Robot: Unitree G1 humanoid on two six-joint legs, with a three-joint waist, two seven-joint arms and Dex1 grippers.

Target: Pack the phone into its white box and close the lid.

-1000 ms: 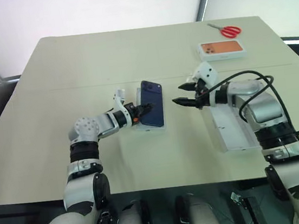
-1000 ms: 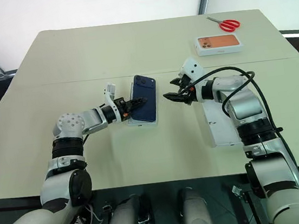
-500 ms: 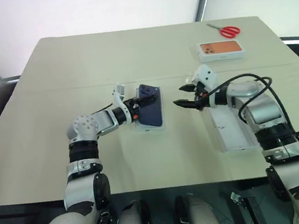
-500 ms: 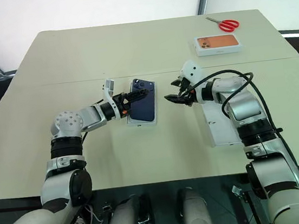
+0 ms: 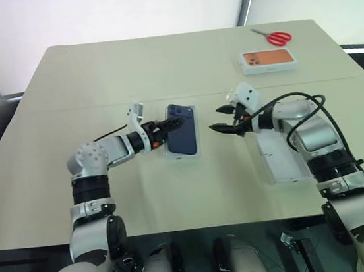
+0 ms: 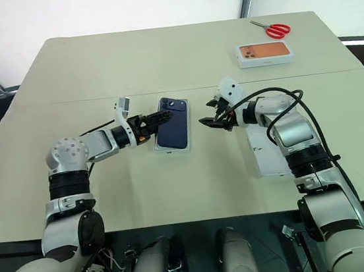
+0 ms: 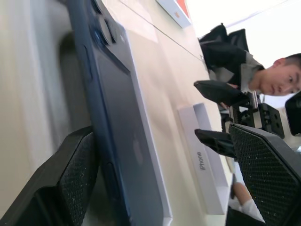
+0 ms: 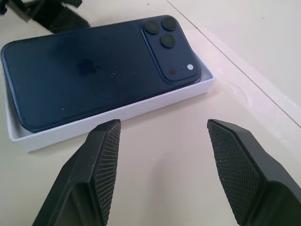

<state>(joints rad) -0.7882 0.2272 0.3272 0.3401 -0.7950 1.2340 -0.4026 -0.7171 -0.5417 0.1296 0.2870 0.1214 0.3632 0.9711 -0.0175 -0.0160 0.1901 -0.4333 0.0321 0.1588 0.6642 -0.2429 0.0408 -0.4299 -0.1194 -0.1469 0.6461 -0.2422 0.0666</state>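
Note:
The dark navy phone point(image 5: 183, 138) lies tilted, camera bump up, inside the shallow white box point(image 5: 184, 155) at the table's middle. My left gripper point(image 5: 165, 125) is open at the phone's left edge, and its fingers point(image 7: 70, 183) straddle that edge without gripping it. To the right of the box my right gripper point(image 5: 218, 119) is open, points at the phone point(image 8: 84, 75) and has nothing between its fingers. The white lid point(image 5: 283, 157) lies open side up on the table, partly under my right forearm.
At the back right lie another white box with an orange phone picture point(image 5: 268, 60) and red scissors point(image 5: 276, 37). A person point(image 7: 277, 77) is visible beyond the table in the left wrist view. The table's front edge is close below the arms.
My left gripper opened and let go of the phone, which dropped lower but is still tilted in the box. The left hand then drew back to the left. The right arm has hardly moved.

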